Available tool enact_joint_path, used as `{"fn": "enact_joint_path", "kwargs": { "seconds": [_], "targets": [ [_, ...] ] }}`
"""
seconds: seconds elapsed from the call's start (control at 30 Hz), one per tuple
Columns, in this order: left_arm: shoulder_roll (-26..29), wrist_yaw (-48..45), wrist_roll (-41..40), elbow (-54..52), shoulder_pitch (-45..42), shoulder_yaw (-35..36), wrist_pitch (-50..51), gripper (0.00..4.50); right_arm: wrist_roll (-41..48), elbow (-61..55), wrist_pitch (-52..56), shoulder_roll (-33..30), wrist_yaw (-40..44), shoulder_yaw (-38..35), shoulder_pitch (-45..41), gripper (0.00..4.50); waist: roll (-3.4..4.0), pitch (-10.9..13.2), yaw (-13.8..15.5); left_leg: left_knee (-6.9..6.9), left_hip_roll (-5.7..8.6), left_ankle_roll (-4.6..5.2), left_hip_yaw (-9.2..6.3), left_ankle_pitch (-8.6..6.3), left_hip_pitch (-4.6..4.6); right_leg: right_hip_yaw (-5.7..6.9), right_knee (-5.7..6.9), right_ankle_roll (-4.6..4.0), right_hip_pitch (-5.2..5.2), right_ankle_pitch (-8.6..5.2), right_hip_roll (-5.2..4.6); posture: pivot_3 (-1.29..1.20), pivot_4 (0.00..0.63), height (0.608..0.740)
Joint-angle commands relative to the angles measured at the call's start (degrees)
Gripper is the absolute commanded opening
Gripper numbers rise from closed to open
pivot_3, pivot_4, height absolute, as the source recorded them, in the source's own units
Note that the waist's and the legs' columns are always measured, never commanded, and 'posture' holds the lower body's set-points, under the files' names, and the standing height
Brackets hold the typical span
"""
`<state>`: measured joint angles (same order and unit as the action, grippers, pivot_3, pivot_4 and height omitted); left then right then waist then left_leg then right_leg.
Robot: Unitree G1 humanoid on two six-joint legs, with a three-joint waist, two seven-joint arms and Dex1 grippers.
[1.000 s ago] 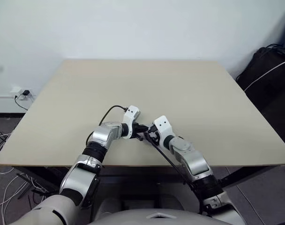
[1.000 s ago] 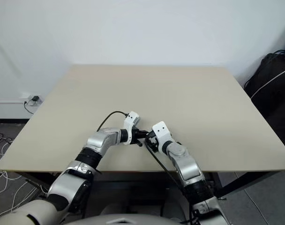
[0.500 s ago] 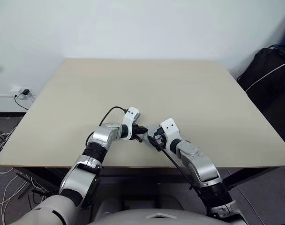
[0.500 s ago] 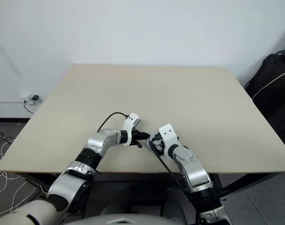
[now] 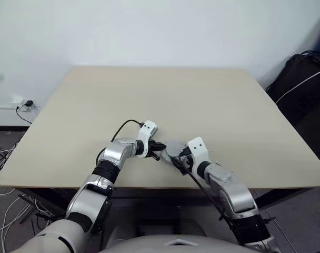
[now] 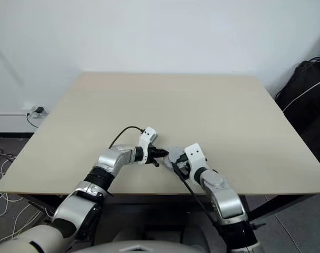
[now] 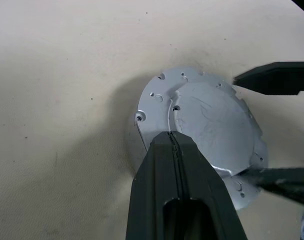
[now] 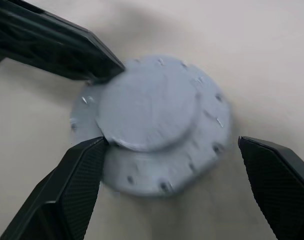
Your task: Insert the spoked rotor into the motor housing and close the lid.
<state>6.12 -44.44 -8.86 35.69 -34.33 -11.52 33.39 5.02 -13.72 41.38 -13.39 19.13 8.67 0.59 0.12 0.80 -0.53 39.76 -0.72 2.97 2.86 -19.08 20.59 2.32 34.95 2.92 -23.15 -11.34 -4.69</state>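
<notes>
The lid (image 5: 173, 148) sits on the motor housing near the table's front edge, smooth silver face with the raised middle upward (image 7: 212, 120). My left gripper (image 5: 159, 149) is shut, and its joined tips (image 7: 171, 136) rest against the lid's rim on the left side. My right gripper (image 8: 172, 145) is open, a little back from the lid (image 8: 152, 115), with one finger over the lid's edge and the other clear of it. In the left wrist view the right gripper's fingers (image 7: 272, 77) are at the lid's edge. The spoked rotor is hidden.
The beige table (image 5: 202, 95) stretches far ahead and to both sides. A black bag (image 5: 307, 79) with a white cable stands off the table's right side. A wall socket with plugs (image 5: 23, 105) is low on the left.
My right gripper has drawn back toward me and to the right, away from the lid, and opened wider, leaving the lid uncovered. The left gripper and the lid have stayed put.
</notes>
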Motion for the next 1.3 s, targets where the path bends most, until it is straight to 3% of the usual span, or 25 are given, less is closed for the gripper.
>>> {"fn": "enact_joint_path", "kwargs": {
  "seconds": [0.03,0.23,0.7,1.3],
  "targets": [
    [0.2,-0.4,0.7,-0.3,0.2,-0.7,0.0,0.0,3.2,-3.7,0.0,-1.1,1.4,-4.3,2.6,4.49,-0.01,0.0,0.0,0.0,0.0,0.0,-0.01,0.0,0.0,0.0,0.0,0.0,0.0,0.0,0.0,0.0,0.0,0.74],
    [0.2,-0.7,1.0,0.2,0.1,-1.1,-0.7,0.0,11.5,-6.2,3.9,2.6,1.0,-11.9,3.4,4.49,0.0,0.0,-0.1,0.0,-0.01,0.01,0.0,0.0,0.02,-0.01,0.01,0.01,-0.03,0.01,0.01,0.0,0.0,0.74],
    [0.5,-0.7,1.6,-0.2,0.4,-0.6,-1.2,0.0,24.8,4.8,16.0,17.4,-11.6,-28.0,-5.0,4.49,0.07,0.0,-0.2,0.01,-0.01,-0.01,0.05,0.01,0.1,-0.07,0.09,0.03,-0.16,0.05,0.01,0.0,0.0,0.74],
    [0.9,-0.6,1.5,-1.2,1.3,-0.6,-1.0,0.0,44.4,13.3,25.8,21.9,-14.0,-36.5,-10.0,4.49,0.23,-0.1,-0.7,0.01,-0.03,-0.01,0.08,0.01,0.07,-0.12,0.12,0.31,-0.16,0.23,0.03,0.0,0.0,0.74]
  ]
}}
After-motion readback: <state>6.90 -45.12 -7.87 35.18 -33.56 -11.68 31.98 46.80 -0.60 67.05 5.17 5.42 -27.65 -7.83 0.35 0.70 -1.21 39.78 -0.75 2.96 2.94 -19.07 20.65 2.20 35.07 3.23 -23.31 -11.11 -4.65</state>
